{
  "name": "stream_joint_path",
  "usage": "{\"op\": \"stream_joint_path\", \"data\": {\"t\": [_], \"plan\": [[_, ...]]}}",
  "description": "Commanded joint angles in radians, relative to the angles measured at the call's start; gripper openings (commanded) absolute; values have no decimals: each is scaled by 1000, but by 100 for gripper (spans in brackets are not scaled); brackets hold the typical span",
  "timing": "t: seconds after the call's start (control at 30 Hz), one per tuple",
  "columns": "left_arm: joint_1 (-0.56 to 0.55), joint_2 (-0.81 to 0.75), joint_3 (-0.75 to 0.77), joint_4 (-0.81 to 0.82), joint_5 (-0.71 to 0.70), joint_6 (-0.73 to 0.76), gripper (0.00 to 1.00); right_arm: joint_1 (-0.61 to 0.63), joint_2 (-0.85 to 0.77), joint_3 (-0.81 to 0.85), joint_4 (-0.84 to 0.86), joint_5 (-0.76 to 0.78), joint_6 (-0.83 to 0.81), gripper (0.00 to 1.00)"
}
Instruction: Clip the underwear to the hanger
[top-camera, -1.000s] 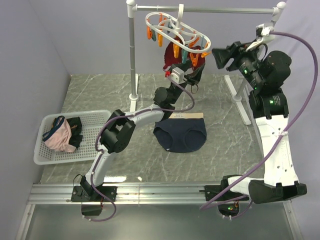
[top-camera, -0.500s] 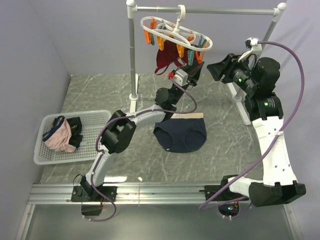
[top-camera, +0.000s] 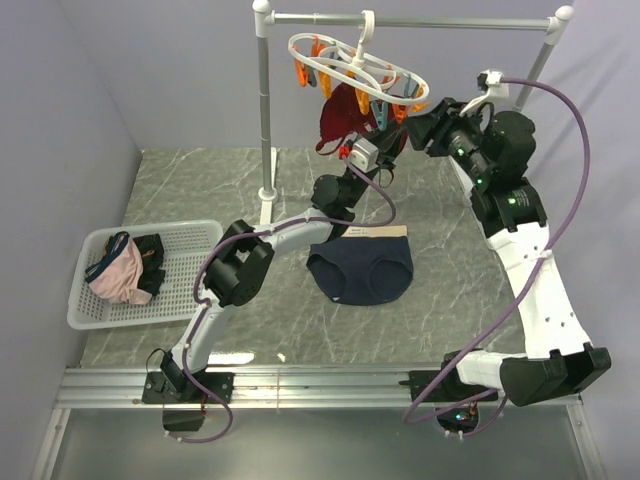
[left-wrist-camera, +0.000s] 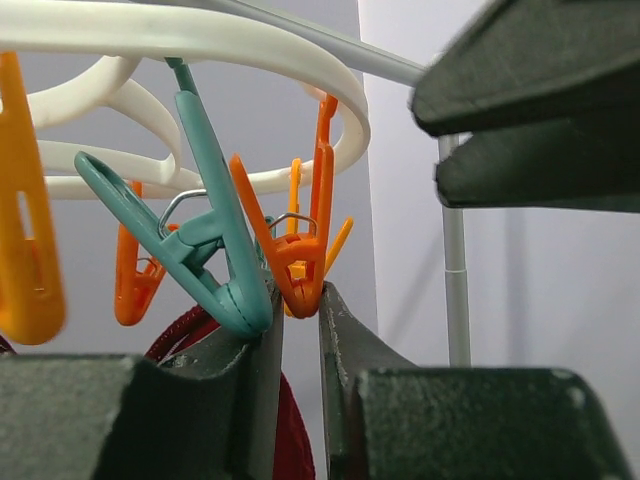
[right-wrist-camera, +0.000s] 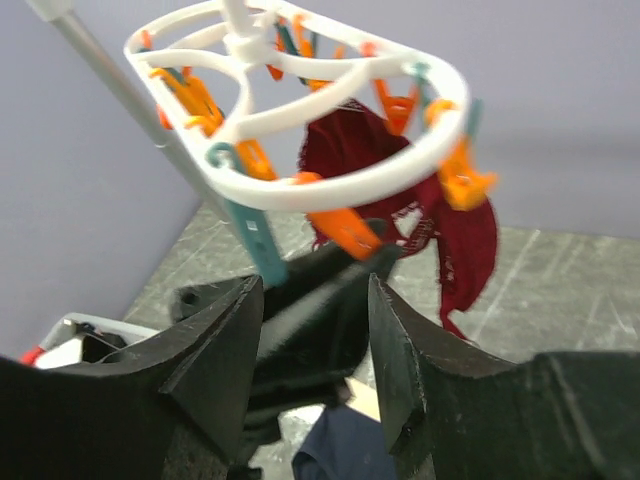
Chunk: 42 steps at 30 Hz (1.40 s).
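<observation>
The underwear (top-camera: 362, 268) lies midway between near and far edges; my left fingers (left-wrist-camera: 345, 340), barely apart, sit under an orange clip (left-wrist-camera: 305, 260) on the hanger (left-wrist-camera: 120, 28); right fingers (right-wrist-camera: 215, 350) gape beside it; I should steady it first.

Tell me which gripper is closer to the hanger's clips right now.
Left. The left gripper sits just under the hanger, its tips at a teal clip and an orange clip; the right gripper hangs off its right end, open.
</observation>
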Motion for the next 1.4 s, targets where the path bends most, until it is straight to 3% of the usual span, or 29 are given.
{"op": "stream_joint_path", "data": {"t": [0.0, 0.33, 0.7, 0.93, 1.37], "plan": [[-18, 11, 44, 96, 17, 42, 15, 63, -6, -13, 89, 128, -22, 54], [-21, -5, 9, 111, 17, 62, 15, 118, 32, 1, 97, 341, -59, 49], [-25, -8, -2, 119, 19, 78, 15, 129, 84, 36, 108, 360, -30, 45], [-27, -26, -38, 136, 30, 78, 18, 129, 86, 39, 116, 368, -27, 25], [-8, -54, -74, 142, 48, -40, 45, 128, 52, 6, 128, 285, -93, 0]]}}
